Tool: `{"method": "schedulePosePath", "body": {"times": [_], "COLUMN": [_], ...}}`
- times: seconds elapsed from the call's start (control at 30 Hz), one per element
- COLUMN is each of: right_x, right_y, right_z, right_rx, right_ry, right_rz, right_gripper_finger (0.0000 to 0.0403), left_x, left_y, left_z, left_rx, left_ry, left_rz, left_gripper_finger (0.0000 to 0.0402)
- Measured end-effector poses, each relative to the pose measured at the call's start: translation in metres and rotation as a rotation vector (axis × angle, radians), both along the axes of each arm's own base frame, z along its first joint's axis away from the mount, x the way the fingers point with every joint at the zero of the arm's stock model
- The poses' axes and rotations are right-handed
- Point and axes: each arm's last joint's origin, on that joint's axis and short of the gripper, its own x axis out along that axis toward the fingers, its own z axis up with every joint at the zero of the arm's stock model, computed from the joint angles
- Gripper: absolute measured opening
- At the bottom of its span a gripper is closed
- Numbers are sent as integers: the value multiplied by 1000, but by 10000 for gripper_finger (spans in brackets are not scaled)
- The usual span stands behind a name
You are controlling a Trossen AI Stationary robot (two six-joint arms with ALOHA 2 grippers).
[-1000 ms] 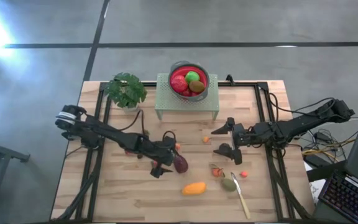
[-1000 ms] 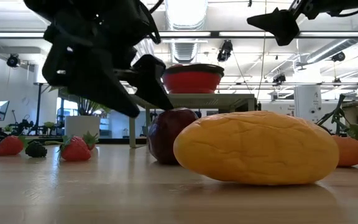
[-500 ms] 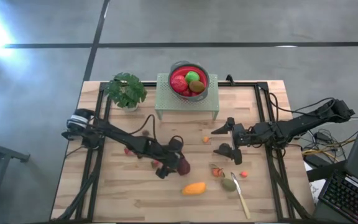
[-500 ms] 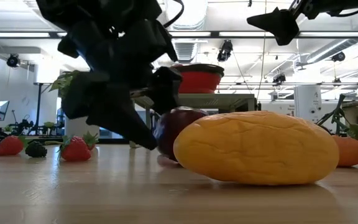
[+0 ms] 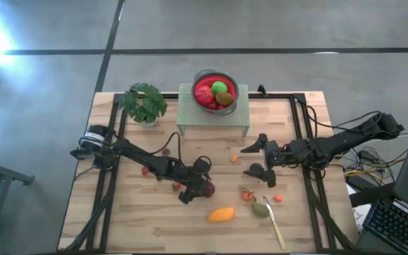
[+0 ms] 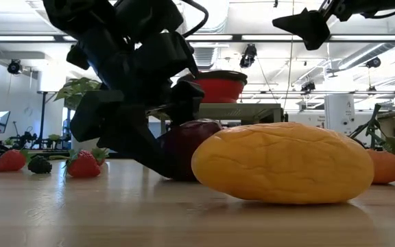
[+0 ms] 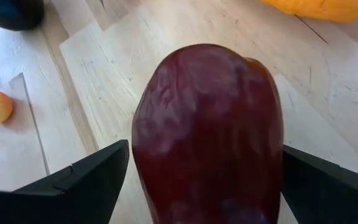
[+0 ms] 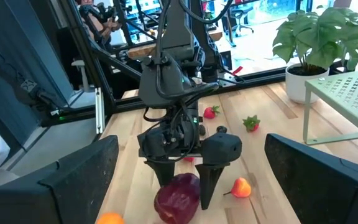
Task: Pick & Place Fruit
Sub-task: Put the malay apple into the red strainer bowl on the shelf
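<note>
One maroon fruit (image 7: 209,130) lies on the table (image 5: 133,219) between the left gripper's (image 5: 198,188) wide-spread fingers (image 7: 73,180), a finger on each side, not visibly clamped; the orange oval (image 5: 221,214) lies just beyond the fingertips; the right gripper (image 5: 256,159) hovers well apart, its fingers wide and empty

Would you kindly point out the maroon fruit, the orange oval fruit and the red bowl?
maroon fruit (image 7: 207,134): left wrist view, middle.
orange oval fruit (image 6: 283,163): low view, middle.
red bowl (image 5: 200,76): high view, rim.
</note>
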Motion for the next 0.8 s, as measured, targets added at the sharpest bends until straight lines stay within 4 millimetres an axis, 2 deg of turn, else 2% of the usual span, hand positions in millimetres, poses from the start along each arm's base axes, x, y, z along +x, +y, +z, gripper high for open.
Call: {"method": "schedulePosePath", "body": {"times": [0.13,0.47,0.8], "right_x": [0,0,0], "right_y": [0,0,0], "right_z": [0,0,0], "right_rx": [0,0,0], "right_ry": [0,0,0], "right_rz": [0,0,0], "right_gripper_finger": [400,400,400], "left_x": [-1,-2,-3], "left_y": [0,1,1], "left_z": [-1,-2,2], "left_rx": [3,4,-62], "left_ry": [18,30,41], "left_rz": [1,3,71], "left_gripper_finger": [367,292,286]}}
